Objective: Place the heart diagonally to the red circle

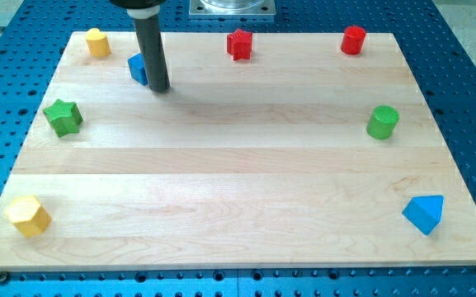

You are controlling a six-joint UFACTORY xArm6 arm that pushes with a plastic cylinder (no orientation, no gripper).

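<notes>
The red circle stands near the board's top right corner. A yellow block, which looks like the heart, sits at the top left corner. My tip rests on the board just right of a blue block, which the rod partly hides; I cannot tell its shape. The tip is to the right of and below the yellow heart, and far left of the red circle.
A red star sits at the top middle. A green star is at the left edge, a green circle at the right. A yellow hexagon is at the bottom left, a blue triangle at the bottom right.
</notes>
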